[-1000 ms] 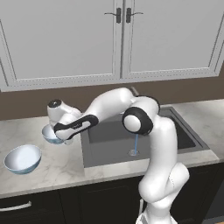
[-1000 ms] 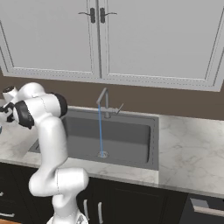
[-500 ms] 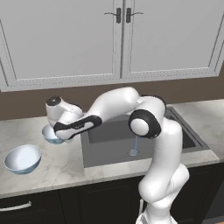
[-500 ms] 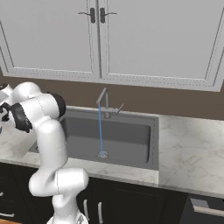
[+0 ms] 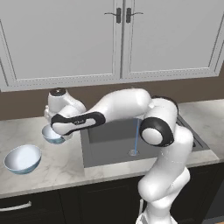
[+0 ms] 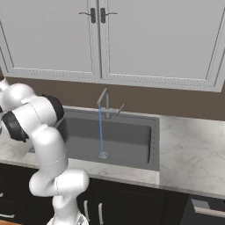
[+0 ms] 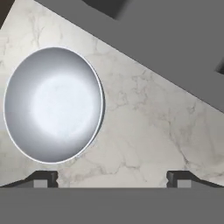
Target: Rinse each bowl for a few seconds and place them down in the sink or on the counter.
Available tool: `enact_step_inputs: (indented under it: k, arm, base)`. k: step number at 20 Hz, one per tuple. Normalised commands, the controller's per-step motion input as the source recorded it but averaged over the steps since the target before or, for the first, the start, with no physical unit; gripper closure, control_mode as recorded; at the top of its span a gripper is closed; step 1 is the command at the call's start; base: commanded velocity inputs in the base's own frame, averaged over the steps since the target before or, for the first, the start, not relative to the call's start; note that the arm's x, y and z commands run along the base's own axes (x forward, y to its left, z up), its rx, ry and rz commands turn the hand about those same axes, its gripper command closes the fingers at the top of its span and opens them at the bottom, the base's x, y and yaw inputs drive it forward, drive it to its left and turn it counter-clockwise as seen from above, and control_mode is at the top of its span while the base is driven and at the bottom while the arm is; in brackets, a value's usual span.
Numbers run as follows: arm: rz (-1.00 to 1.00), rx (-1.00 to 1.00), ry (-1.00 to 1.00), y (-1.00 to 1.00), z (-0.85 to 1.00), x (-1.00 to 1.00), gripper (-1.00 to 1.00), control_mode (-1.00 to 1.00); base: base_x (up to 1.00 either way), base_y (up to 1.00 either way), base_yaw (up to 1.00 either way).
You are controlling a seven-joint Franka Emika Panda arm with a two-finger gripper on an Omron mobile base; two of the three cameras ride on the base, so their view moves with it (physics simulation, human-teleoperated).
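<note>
Over the light beige-grey marble-patterned stone counter (image 5: 57, 168), left of the dark grey rectangular recessed sink (image 5: 109, 146), we see the white arm stretched out long and low from its base; the elbow stands above the basin's right part, the forearm runs leftward across it, and the dark-banded wrist ends beside the brown back wall; the gripper (image 7: 112, 178) points down at the worktop, its two dark finger tips (image 7: 43, 179) spread wide apart with nothing between them.

Just under and beside the hand, in the left base view, sits the smaller round glossy bowl (image 5: 51, 135), pale blue outside and whitish inside, upright on the counter and partly covered by the wrist; whether the fingers touch it we cannot tell from there; the hand view settles that it lies apart from them, its rim (image 7: 53, 104) ahead of the left tip and off to that side, with bare marble before the right tip and the sink's dark edge (image 7: 175, 57) further ahead.

Nearer the counter's front edge than the hand, and further from the sink, the left base view gives us the larger pale blue bowl (image 5: 22, 159), also upright and well apart from the gripper.

The right base view adds what the other two lack: the thin angular metal faucet (image 6: 105, 102) at the back of the basin, and a thin blue stream of water (image 6: 100, 132) falling straight to the round drain (image 6: 103, 155); the left base view shows that stream (image 5: 136, 136) partly behind the elbow.
</note>
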Motion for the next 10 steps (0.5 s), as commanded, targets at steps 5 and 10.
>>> enact_step_inputs:
  k: [5, 10]
  arm:
    - [0.22, 0.03, -0.01, -0.09, 0.32, -0.36, -1.0, -1.0]
    - [0.22, 0.0, -0.01, -0.02, 0.15, -0.31, -1.0, -1.0]
  base:
    - [0.0, 0.0, 0.0]
    - [0.0, 0.0, 0.0]
